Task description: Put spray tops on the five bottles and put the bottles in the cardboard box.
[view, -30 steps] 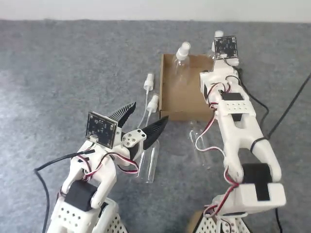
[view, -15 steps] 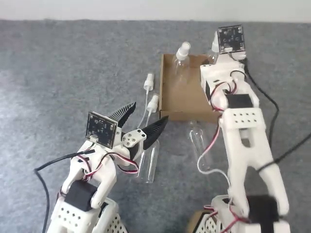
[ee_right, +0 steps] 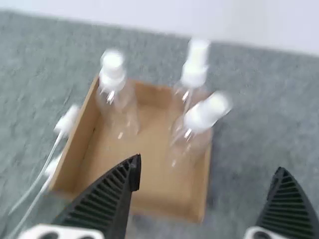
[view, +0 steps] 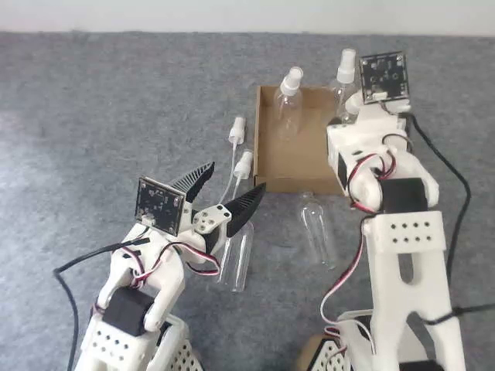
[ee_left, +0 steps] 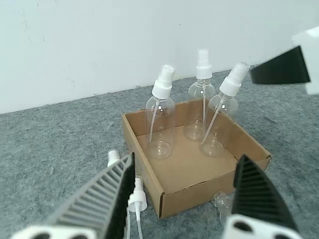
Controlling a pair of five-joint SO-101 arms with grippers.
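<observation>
We find the left gripper spread open near two loose spray tops, and the right gripper spread open over the cardboard box. Three capped bottles stand inside; two uncapped bottles lie outside.

Grey carpet covers the whole work surface, short rough pile, mottled. Plain white wall meets it along the far edge.

Free near half of cardboard box
</observation>
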